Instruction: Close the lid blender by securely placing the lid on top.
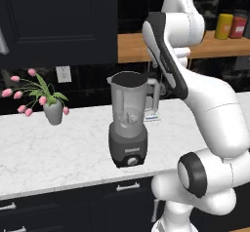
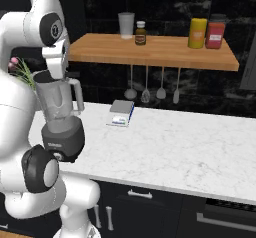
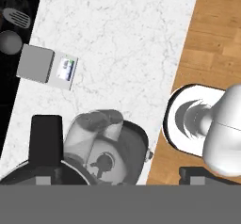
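1. The gripper [image 3: 124, 171] hangs above the blender [image 1: 128, 128] and off to one side, pointing down. Its jaws stand wide apart and clamp nothing.
2. The lid [image 1: 128, 79] sits as a dark disc across the jar's rim, level as far as the left base view shows. In the hand view a black arc at the lower left, by the left fingertip, looks like its near edge. I cannot tell whether the fingers touch it.
3. The key relation is that the lid lies below the gripper and off to one side, flat, with its axis upright along the jar. There is only one arm, so any push to seat the lid goes straight down and any retreat goes straight up.
4. My judgement is that the lid is placed and the task is about done. How tightly it is seated cannot be told.
5. The blender stands on the counter [image 1: 58, 148] near the front edge, with its handle turned to the right, along the counter.
6. A small scale [image 2: 121, 113] lies well apart behind it, and a vase [image 1: 53, 111] of pink flowers stands off to the left.
7. The shelf [image 2: 150, 52] with a cup [image 2: 126, 23], a bottle [image 2: 140, 33] and two jars [image 2: 206, 32] runs along the wall, with utensils [image 2: 152, 89] hanging under it. It lies beyond the gripper, not over the jar, so a straight lift looks free
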Motion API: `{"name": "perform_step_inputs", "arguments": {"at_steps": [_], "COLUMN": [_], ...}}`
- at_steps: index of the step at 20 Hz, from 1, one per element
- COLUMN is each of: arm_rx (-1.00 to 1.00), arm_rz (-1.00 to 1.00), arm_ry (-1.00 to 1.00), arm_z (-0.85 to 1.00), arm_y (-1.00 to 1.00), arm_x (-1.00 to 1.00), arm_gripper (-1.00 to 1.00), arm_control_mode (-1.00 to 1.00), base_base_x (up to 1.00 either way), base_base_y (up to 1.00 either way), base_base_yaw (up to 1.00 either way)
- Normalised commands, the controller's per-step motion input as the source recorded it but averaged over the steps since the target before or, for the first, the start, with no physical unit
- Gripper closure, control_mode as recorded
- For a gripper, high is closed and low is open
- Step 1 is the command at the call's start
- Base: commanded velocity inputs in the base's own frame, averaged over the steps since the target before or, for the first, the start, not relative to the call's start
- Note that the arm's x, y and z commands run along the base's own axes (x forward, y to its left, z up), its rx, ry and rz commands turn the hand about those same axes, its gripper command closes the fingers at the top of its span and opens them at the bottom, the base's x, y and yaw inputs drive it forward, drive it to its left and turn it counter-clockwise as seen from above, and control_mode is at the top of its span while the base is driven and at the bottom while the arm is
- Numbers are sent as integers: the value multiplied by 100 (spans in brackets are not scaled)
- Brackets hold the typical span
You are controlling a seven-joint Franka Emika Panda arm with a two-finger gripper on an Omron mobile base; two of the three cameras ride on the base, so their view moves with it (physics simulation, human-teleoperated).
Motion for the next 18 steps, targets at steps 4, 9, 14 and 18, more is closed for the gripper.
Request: {"name": "perform_step_inputs", "arguments": {"at_steps": [4, 9, 14, 18], "arm_rx": [0, 0, 0, 0], "arm_rz": [-11, -11, -3, 0], "arm_ry": [-14, -5, 0, 0], "arm_z": [0, -5, 0, 0], "arm_y": [-69, -65, -12, 0], "arm_x": [-86, -42, 0, 0], "arm_gripper": [-100, -100, -100, -100], "arm_control_mode": [-100, -100, -100, -100], "base_base_x": [0, 0, 0, 0], "base_base_y": [0, 0, 0, 0], "base_base_yaw": [0, 0, 0, 0]}}
